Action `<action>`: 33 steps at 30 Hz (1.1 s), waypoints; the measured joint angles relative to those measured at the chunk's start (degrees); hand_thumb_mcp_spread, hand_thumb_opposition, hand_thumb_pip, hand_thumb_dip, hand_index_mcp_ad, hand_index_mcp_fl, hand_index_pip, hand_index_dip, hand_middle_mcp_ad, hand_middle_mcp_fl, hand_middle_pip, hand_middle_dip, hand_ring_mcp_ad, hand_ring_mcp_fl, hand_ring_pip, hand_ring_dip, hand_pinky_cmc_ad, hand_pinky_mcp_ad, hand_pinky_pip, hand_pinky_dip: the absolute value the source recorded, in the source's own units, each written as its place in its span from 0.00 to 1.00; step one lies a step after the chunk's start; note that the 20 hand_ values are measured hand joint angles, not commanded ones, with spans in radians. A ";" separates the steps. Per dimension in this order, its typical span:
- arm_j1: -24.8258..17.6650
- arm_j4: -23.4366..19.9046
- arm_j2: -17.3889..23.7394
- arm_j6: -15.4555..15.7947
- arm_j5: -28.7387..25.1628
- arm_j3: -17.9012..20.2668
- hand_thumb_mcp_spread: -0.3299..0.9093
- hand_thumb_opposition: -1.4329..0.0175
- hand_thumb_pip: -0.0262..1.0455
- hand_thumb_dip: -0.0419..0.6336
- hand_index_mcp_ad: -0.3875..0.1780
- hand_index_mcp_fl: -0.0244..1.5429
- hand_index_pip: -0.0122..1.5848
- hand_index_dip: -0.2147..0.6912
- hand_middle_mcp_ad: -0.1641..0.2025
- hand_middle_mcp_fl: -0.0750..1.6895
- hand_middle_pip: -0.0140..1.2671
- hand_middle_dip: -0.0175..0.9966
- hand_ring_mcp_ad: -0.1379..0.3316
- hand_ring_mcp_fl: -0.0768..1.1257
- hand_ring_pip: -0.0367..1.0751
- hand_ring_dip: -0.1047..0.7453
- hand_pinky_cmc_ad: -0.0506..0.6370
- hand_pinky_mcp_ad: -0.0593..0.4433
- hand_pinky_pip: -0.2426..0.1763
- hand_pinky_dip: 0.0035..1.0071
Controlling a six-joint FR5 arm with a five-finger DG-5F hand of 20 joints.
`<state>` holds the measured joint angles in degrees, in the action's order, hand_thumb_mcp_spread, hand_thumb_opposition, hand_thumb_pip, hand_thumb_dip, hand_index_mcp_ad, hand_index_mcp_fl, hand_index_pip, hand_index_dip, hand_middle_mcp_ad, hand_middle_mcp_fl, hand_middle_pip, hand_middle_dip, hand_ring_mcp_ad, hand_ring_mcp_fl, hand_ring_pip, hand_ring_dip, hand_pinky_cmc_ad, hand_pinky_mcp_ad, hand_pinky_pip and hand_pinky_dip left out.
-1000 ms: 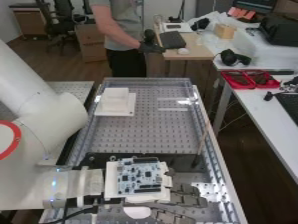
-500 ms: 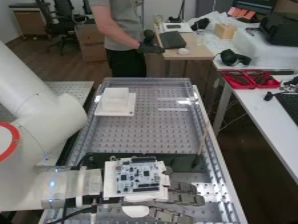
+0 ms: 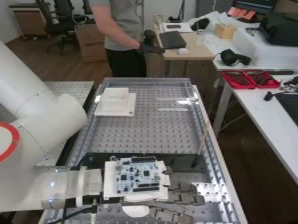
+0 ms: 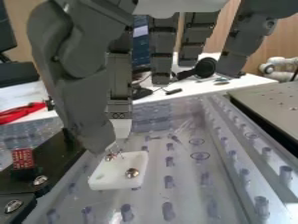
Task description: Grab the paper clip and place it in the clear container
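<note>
Circuit board (image 3: 140, 177): atop the hand (image 3: 186, 199)
Hand: over the bench's near end — cannot tell if open or gripping
Paper clip (image 4: 114, 150): apparently the thin wire near the white screw block (image 4: 106, 179)
Red trays (image 3: 238, 84): side table — beyond

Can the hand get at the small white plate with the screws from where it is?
Probably yes: the hand hangs right by the edge of the white plate, whose top lies mostly uncovered.
</note>
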<state>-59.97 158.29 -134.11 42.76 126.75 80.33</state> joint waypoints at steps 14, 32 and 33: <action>-0.11 0.69 -0.52 0.56 0.83 -0.84 0.68 0.39 0.54 0.43 0.34 0.32 0.85 0.27 0.63 0.18 0.11 0.20 0.47 0.11 0.12 0.22 0.58 0.65 0.67 0.19; 0.03 0.38 -0.75 0.77 1.53 -1.04 0.70 0.36 0.53 0.43 0.33 0.39 0.89 0.26 0.63 0.19 0.11 0.20 0.47 0.11 0.12 0.22 0.58 0.65 0.66 0.19; 0.04 -0.12 -0.63 0.36 1.67 -0.86 0.70 0.36 0.53 0.43 0.33 0.41 0.88 0.26 0.63 0.19 0.11 0.20 0.47 0.11 0.12 0.22 0.58 0.65 0.67 0.19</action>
<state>-59.93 158.17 -134.74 43.12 128.42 79.47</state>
